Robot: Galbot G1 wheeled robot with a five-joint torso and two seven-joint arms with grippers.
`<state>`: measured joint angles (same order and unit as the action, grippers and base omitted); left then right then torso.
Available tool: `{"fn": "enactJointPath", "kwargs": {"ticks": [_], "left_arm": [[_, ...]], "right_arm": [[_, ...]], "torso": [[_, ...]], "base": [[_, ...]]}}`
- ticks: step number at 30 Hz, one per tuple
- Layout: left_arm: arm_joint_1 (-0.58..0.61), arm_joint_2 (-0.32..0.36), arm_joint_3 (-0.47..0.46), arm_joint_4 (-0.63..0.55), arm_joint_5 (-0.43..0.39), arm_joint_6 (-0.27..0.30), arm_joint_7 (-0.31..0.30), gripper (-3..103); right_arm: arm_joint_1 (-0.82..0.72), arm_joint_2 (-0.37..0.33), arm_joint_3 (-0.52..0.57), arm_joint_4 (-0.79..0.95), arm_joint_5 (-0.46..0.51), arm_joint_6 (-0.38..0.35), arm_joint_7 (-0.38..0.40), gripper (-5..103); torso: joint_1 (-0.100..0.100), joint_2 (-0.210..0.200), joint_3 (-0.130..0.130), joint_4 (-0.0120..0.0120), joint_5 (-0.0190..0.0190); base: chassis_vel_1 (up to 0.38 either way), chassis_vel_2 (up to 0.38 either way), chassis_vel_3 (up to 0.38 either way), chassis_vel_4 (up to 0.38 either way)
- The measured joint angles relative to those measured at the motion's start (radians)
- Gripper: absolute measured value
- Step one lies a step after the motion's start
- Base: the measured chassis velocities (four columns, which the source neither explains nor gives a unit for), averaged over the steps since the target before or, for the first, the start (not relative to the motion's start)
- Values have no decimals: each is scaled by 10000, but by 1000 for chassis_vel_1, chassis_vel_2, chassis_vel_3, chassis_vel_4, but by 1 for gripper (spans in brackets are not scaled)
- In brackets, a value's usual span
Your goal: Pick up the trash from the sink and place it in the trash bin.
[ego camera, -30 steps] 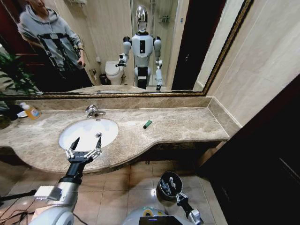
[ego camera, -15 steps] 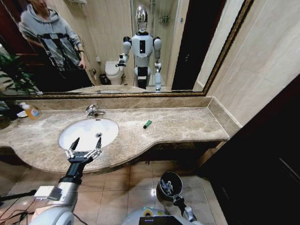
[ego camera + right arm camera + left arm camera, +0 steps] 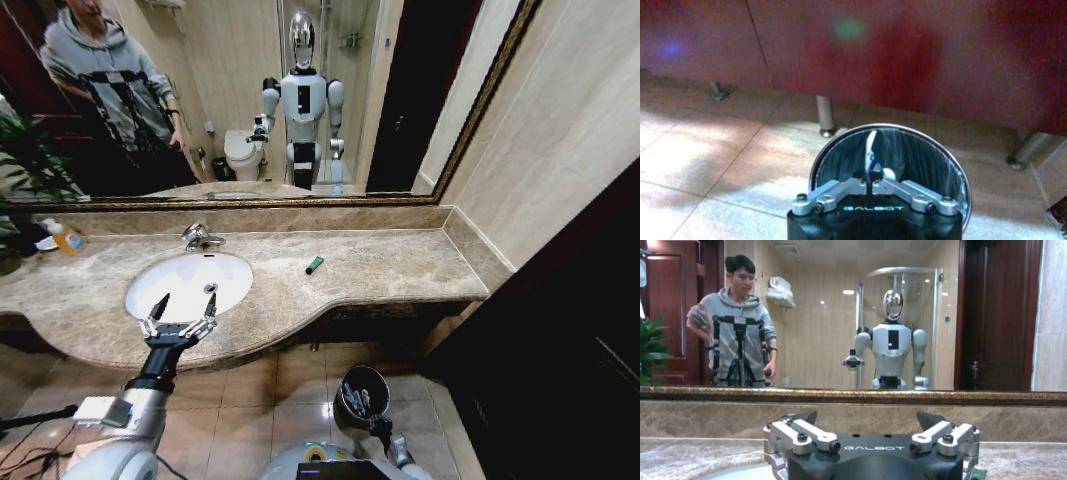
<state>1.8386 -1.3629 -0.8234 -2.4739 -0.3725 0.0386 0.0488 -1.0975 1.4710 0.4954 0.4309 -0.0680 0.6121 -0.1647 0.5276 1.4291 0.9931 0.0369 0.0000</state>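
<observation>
Chrome-grey fingers of our left gripper (image 3: 180, 308) stand spread wide with nothing between them, their dark tips poised at the lower edge of the sink (image 3: 188, 284), left of centre in the head view. In the left wrist view the same gripper (image 3: 867, 427) is cut off by the bottom of the frame, so we see just its two splayed fingers (image 3: 800, 431) and the black block between them; a sliver of white basin (image 3: 733, 473) peeks in at the lower left. The forearm runs down and left from the gripper to the bottom left corner.

Our right gripper (image 3: 871, 176) has its fingers drawn together, tips meeting at a thin white strip (image 3: 870, 146) that stands upright over the mouth of the trash bin (image 3: 943, 165); we cannot tell whether the strip is actually pinched or merely lies behind the tips. In the head view this gripper (image 3: 372, 418) sits low, right of centre, largely hidden at the bin's (image 3: 348, 410) near rim, and the bin's contents are too small to make out.

One dark green stick (image 3: 314, 265) lies on the marble counter (image 3: 400, 265), well right of the sink, near the middle of the frame.
</observation>
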Motion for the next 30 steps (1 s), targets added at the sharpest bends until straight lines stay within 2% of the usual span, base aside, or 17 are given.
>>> {"fn": "enactJointPath", "kwargs": {"ticks": [3, 6, 9, 10, 12, 13, 14, 18, 19, 22, 24, 26, 27, 30], "left_arm": [[0, 0, 0, 0, 0, 0, 0, 100], [0, 0, 0, 0, 0, 0, 0, 100], [0, 0, 0, 0, 0, 0, 0, 100], [0, 0, 0, 0, 0, 0, 0, 100], [0, 0, 0, 0, 0, 0, 0, 100], [0, 0, 0, 0, 0, 0, 0, 100], [0, 0, 0, 0, 0, 0, 0, 100], [0, 0, 0, 0, 0, 0, 0, 100], [0, 0, 0, 0, 0, 0, 0, 100], [0, 0, 0, 0, 0, 0, 0, 100], [1, 0, 0, 0, 0, 0, 0, 100], [0, 0, 0, 0, 0, 0, 0, 100], [0, 0, 0, 0, 0, 0, 0, 100], [0, 0, 0, 0, 0, 0, 0, 100]], "right_arm": [[64, 56, -9, -17, 1, -137, 68, -1], [106, 94, -24, -40, -5, -300, 266, 15], [104, 108, -43, -39, -37, -437, 461, 21], [100, 121, -44, -30, -68, -488, 583, 32], [90, 135, -44, -10, -74, -516, 636, 32], [84, 140, -44, 0, -76, -524, 648, 37], [84, 140, -44, 0, -76, -524, 648, 37], [25, 185, -48, 93, -306, -468, 1048, 59], [25, 185, -48, 93, -306, -468, 1048, 59], [-57, 236, -55, 173, -342, -351, 1165, 76], [-70, 242, -54, 184, -343, -346, 1170, 76], [-101, 273, -41, 225, -294, -341, 1236, 86], [-101, 273, -41, 225, -294, -341, 1236, 86], [-215, 320, -39, 406, -139, -184, 1328, 99]], "torso": [[0, 0, 0, 0, 0], [0, 0, 0, 0, 0], [0, 0, 0, 0, 0], [0, 0, 0, 0, -1], [0, 0, 0, 0, 0], [0, 0, 0, 0, 1], [0, 0, 0, 0, 1], [0, 0, 0, 0, 0], [0, 0, 0, 0, 0], [-1, 0, 0, -1, 0], [-1, 0, 0, -1, 0], [-1, 0, 0, 0, 0], [-1, 0, 0, 0, 0], [-1, 0, 0, -1, -1]], "base": [[0, 0, 0, 0], [0, 0, 0, 0], [0, 0, 0, 0], [0, 0, 0, 0], [0, 0, 0, 0], [0, 0, 0, 0], [0, 0, 0, 0], [0, 0, 0, 0], [0, 0, 0, 0], [0, 0, 0, 0], [0, 0, 0, 0], [0, 0, 0, 0], [0, 0, 0, 0], [0, 0, 0, 0]]}}
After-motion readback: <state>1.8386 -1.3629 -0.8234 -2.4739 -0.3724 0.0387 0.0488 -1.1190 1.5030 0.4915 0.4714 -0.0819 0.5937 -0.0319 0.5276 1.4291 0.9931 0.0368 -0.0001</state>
